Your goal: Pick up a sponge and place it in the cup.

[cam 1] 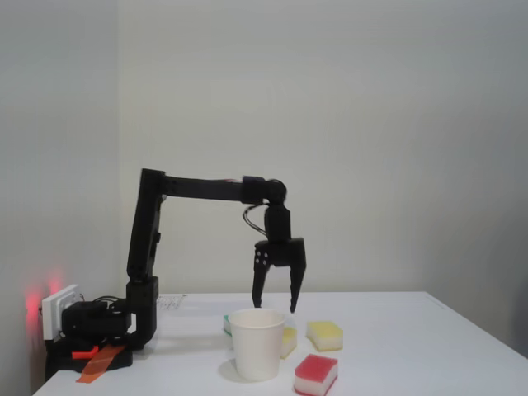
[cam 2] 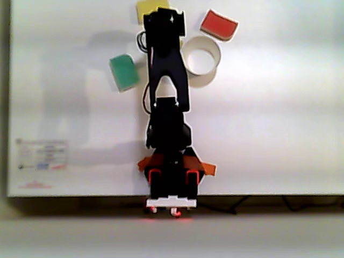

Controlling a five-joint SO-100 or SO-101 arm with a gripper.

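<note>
The white paper cup (cam 1: 257,345) stands upright near the table's front; from above its rim (cam 2: 216,56) lies just right of the arm. In the fixed view one pale yellow sponge (cam 1: 325,334) lies right of the cup, at the top edge (cam 2: 151,9) from above. A similar yellow sponge (cam 1: 288,341) peeks out from behind the cup. My black gripper (cam 1: 275,308) hangs open and empty in the air, its tips just above cup-rim height and behind the cup. From above, the wrist hides the fingers.
A red-topped white sponge (cam 1: 316,374) sits at the front right of the cup (cam 2: 219,24). A green sponge (cam 2: 124,72) lies left of the arm from above. The arm's base (cam 1: 95,326) with orange tape stands at the table's left end.
</note>
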